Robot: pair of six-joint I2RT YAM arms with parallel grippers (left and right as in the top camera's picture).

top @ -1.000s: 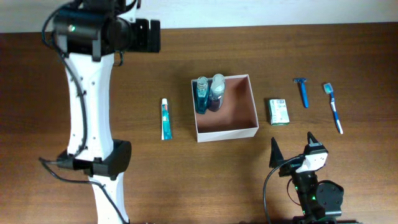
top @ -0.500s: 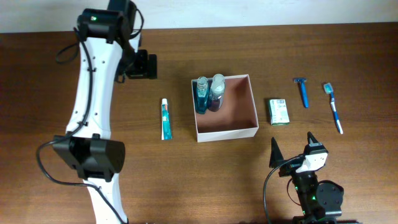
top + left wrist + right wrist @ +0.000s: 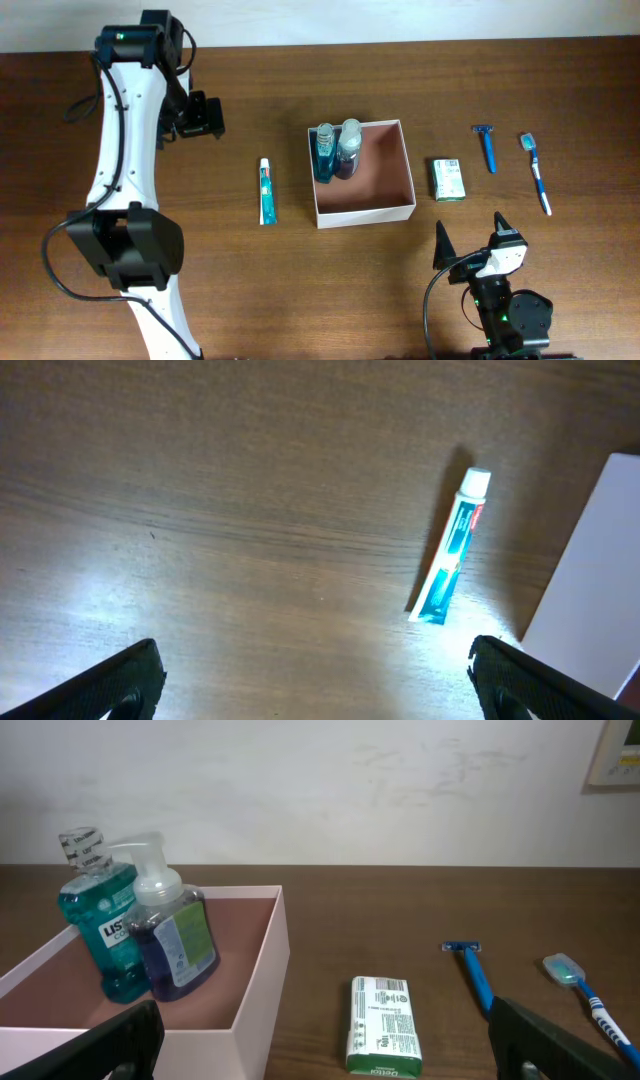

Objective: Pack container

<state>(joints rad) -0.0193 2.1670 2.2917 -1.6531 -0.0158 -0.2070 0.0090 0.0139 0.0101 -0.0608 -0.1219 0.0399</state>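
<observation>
The container point(image 3: 366, 212), a white-walled square box with a pinkish-brown inside, stands mid-table. It holds a teal mouthwash bottle point(image 3: 323, 152) and a purple pump bottle point(image 3: 347, 150) in its far left corner. A toothpaste tube point(image 3: 266, 192) lies left of it. My left gripper point(image 3: 203, 115) is open and empty, above the table up and left of the tube, which shows in the left wrist view point(image 3: 450, 548). My right gripper point(image 3: 470, 242) is open and empty near the front edge, facing the back wall.
Right of the container lie a small green-and-white box point(image 3: 448, 179), a blue razor point(image 3: 487, 147) and a blue toothbrush point(image 3: 536, 172). The right wrist view shows the box point(image 3: 384, 1025), razor point(image 3: 472, 970) and toothbrush point(image 3: 590, 995). A white wall stands behind the table.
My left arm has swung left and toward the front, bringing its gripper from the far edge to a spot up-left of the toothpaste. The right arm and all objects have not moved.
</observation>
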